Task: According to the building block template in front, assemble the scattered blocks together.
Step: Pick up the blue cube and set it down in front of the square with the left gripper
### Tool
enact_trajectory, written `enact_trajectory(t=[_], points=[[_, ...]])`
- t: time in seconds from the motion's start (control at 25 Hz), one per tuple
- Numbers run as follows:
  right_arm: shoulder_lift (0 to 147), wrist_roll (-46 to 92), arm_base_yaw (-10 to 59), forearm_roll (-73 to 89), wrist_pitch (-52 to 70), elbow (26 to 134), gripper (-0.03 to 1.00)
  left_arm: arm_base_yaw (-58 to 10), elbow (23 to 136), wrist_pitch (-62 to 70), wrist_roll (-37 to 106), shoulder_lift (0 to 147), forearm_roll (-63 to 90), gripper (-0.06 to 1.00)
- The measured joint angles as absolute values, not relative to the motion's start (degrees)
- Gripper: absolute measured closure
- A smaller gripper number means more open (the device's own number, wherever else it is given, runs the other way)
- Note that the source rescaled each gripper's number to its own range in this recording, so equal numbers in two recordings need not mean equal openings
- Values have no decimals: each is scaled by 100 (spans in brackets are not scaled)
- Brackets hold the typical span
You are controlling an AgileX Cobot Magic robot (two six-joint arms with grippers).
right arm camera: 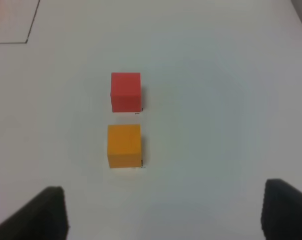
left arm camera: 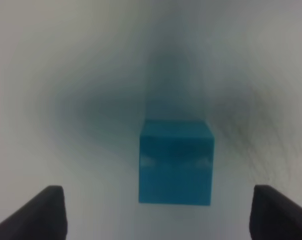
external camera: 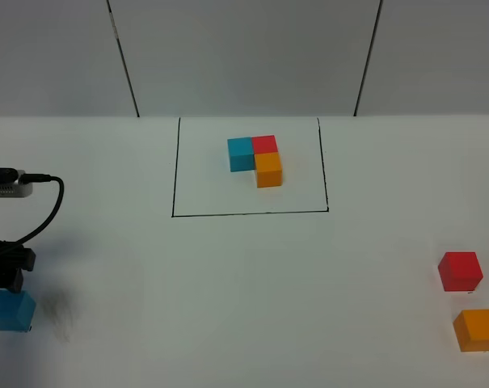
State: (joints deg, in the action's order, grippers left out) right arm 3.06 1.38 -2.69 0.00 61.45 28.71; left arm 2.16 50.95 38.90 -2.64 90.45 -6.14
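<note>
A plain white table (external camera: 228, 307) meets a pale grey wall (external camera: 244, 56) split by two dark slanting seams (external camera: 123, 56), under even light

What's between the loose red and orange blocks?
Nothing: just bare table separates the red block from the orange block, seen in the right wrist view.

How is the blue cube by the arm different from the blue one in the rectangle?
The loose blue cube stands alone; the framed blue cube touches a red cube. The loose one lies outside the black rectangle, the framed one inside. Both share colour and shape.
</note>
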Motion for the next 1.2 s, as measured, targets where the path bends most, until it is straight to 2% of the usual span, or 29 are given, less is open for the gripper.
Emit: enact_trajectory(t=[0.8,1.2], points=[[306,138,-269,0,6145,2871,35,216,4923,3933,-354,9067,-628,14],[306,138,-269,0,6145,2871,35,216,4707,3461,-377,9427,-746,14]])
